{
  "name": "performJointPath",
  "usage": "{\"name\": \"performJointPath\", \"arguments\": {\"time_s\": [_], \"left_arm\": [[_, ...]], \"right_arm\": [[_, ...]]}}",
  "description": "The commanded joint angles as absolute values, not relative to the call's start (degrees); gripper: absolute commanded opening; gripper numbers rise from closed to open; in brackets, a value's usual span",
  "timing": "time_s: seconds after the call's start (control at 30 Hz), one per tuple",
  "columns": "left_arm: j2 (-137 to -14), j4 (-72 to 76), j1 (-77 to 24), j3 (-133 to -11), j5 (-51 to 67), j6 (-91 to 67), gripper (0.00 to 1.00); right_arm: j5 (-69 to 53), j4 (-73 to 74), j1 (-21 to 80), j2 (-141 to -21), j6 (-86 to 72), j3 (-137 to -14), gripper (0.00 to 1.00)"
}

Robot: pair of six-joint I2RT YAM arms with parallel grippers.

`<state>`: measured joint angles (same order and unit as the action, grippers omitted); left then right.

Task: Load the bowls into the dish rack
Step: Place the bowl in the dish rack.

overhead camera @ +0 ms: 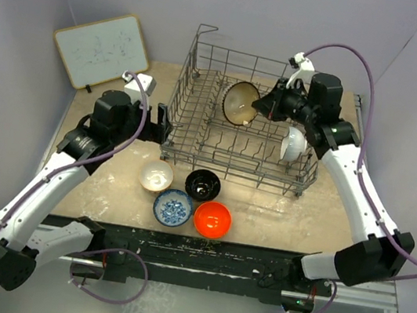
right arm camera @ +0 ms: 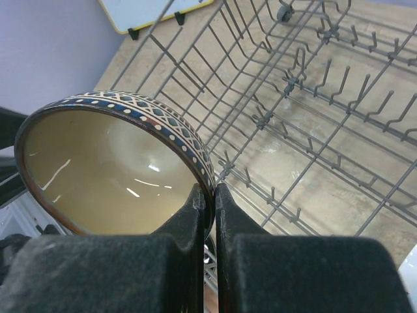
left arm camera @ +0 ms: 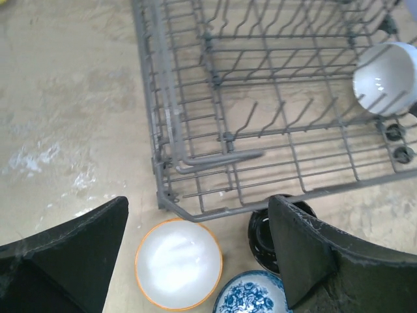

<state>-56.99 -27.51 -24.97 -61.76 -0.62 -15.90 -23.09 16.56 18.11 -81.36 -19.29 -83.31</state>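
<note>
The grey wire dish rack point(overhead camera: 232, 166) stands mid-table. Over its back half, my right gripper point(overhead camera: 264, 104) is shut on the rim of the brown-rimmed bowl point(overhead camera: 240, 103), which is tilted on edge; up close the fingers point(right arm camera: 209, 189) pinch its patterned rim point(right arm camera: 111, 166) above the tines point(right arm camera: 313, 98). A white bowl point(overhead camera: 294, 144) leans in the rack's right end point(left arm camera: 386, 78). In front of the rack sit the cream bowl point(overhead camera: 156, 175), black bowl point(overhead camera: 202, 184), blue-and-white bowl point(overhead camera: 172, 208) and orange-red bowl point(overhead camera: 213, 219). My left gripper point(overhead camera: 162, 120) hangs open and empty point(left arm camera: 199, 203) above the cream bowl point(left arm camera: 178, 263).
A white board point(overhead camera: 102, 48) leans at the back left. The rack's loop handle point(overhead camera: 206, 33) rises at its back left corner. The rack's near corner point(left arm camera: 168, 195) lies just beyond my left fingers. Grey walls close in the tan table point(overhead camera: 109, 180).
</note>
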Motion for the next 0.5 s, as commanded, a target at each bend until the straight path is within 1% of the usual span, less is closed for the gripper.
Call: {"name": "performJointPath", "arguments": {"time_s": [0.0,0.27,0.47], "left_arm": [[-58.99,-19.21,-20.83,-59.28,2.86,-20.90,0.91],[-64.06,-5.85,-20.68,-56.63,10.77,-22.94,0.90],[-68.05,-4.11,-20.72,-54.89,11.92,-24.84,0.88]], "right_arm": [[-24.18,12.35,18.02,-76.16,-18.52,-83.01,0.00],[-22.92,12.96,17.39,-73.48,-17.84,-79.66,0.00],[-18.71,15.47,17.05,-70.82,-16.80,-78.46,0.00]]}}
